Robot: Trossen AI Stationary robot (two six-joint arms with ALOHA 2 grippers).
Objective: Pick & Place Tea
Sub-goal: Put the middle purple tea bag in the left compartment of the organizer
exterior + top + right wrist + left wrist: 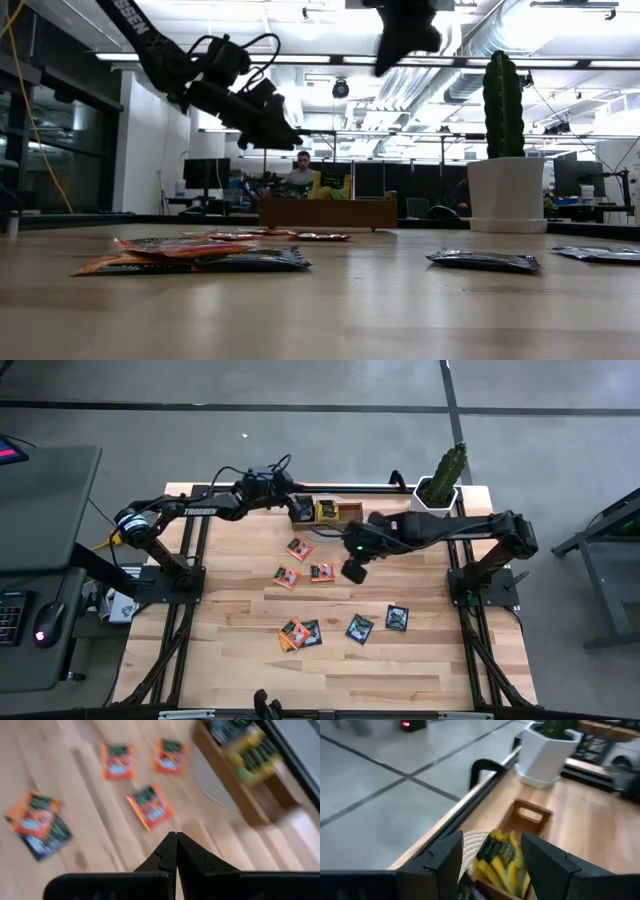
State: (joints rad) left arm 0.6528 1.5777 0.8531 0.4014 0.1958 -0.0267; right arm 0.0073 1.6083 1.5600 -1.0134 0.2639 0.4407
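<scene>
The tea lies as small foil sachets on the wooden table: three orange ones (298, 548) (287, 575) (322, 572) mid-table, an orange and dark pair (300, 633) and two dark blue ones (359, 627) (397, 618) nearer the front. Yellow-green sachets (500, 862) stand on edge in the brown wooden tray (345, 511) at the far edge. My left gripper (300, 510) hovers open at the tray's left end, above those sachets and clear of them. Raised above the table right of the orange sachets, my right gripper (354, 572) is shut with nothing in it.
A cactus in a white pot (440, 485) stands at the far right corner, just right of the tray. A black rail (487, 767) runs along the table's far edge. The tray's end compartment (532, 815) shows bare wood. A person (300, 175) sits in the room behind.
</scene>
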